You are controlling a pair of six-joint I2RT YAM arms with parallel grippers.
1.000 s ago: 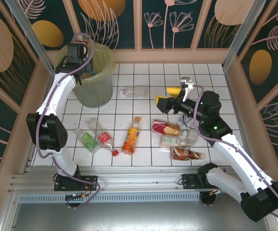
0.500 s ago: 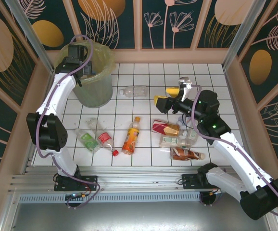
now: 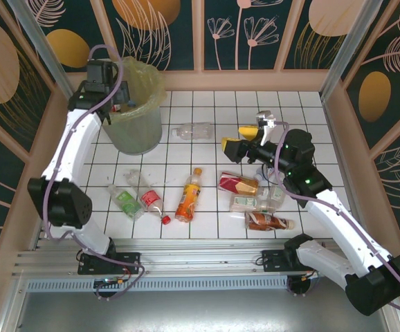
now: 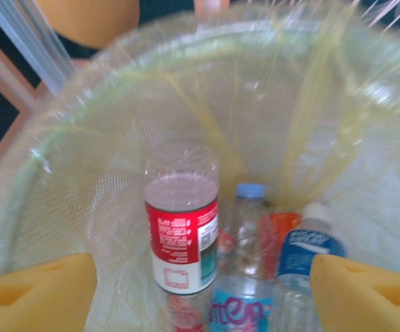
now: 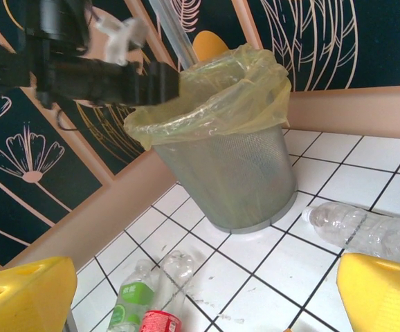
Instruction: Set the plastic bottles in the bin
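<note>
Bottle of clear plastic (image 5: 366, 232) lies crosswise just ahead of the wide-open right gripper (image 5: 207, 283). Left gripper (image 4: 196, 283) gapes empty over the bagged grey bin (image 4: 82, 138).

— Where does the bin (image 3: 134, 121) stand?
— At the far left corner of the table (image 3: 207, 162). The left hand (image 3: 119, 105) hangs over its mouth, and several bottles (image 4: 181, 238) are down inside it.
— And out on the table?
— A lone bottle (image 3: 192, 131) lies just right of the bin, and the right hand (image 3: 239, 139) hovers to that bottle's right. Three bottles (image 3: 188, 197) lie near the front, left to centre. A cluster of bottles (image 3: 240, 184) sits to their right, beside the right arm.
</note>
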